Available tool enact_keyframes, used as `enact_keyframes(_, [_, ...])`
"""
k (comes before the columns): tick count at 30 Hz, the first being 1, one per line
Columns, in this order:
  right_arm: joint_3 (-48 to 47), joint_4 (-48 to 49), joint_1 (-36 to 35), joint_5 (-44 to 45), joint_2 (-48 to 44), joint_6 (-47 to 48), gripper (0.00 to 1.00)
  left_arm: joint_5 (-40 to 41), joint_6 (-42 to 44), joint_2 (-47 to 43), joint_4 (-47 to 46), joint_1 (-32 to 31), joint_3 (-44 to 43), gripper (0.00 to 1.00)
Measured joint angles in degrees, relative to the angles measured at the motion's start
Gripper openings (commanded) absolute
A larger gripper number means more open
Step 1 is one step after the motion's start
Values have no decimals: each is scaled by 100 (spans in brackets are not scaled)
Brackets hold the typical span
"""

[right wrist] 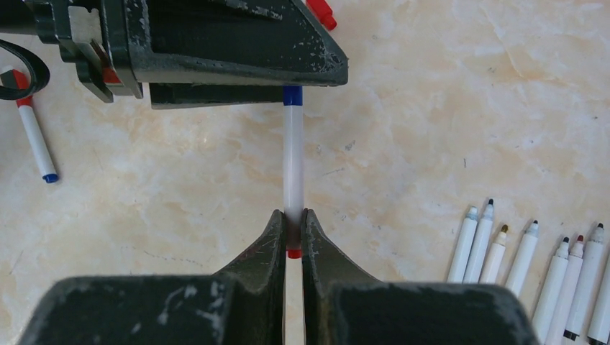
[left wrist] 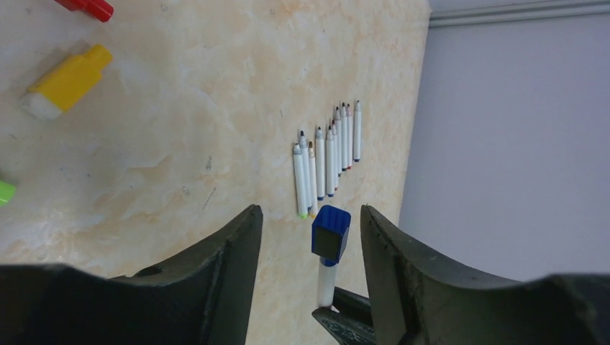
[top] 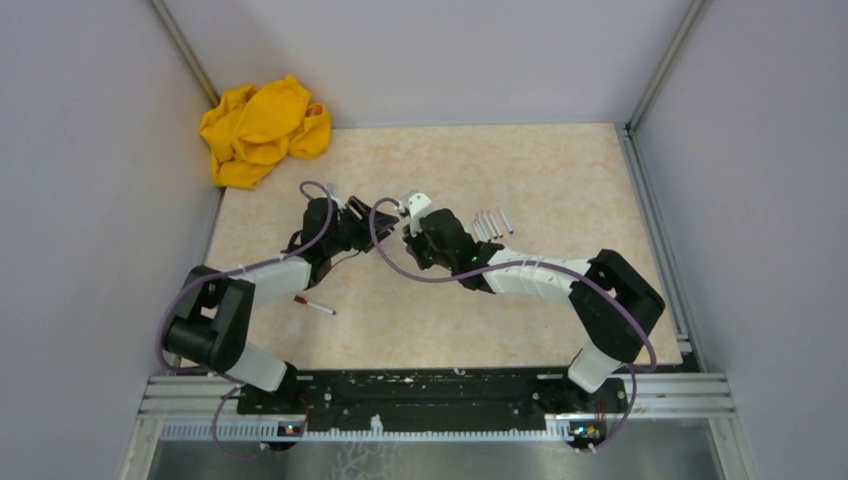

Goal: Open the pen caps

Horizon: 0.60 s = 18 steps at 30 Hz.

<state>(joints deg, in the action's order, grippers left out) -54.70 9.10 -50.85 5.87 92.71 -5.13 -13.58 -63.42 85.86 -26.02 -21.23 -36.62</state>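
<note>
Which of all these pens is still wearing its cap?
The marker held upright in the right gripper keeps its blue cap; the row of markers lying beside shows bare tips.

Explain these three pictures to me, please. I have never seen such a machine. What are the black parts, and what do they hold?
It is two robot arms on a table. One picture looks down from above; the other two come from cameras on the wrists. The right gripper is shut on a white marker. The marker's blue cap sits between the fingers of the left gripper, which do not clamp it yet. On the table lie a row of uncapped markers, loose caps such as a yellow cap, another marker and a yellow cloth.
</note>
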Motion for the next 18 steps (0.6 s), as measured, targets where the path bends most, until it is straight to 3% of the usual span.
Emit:
enact_keyframes(12, [114,50,61,-76,-76,-83,0,-2,-114,125,-286,-81,-11,25])
enact_keyframes(18, [146,79,83,-101,-79,-101,0,-20,-122,153,-343,-92,-11,15])
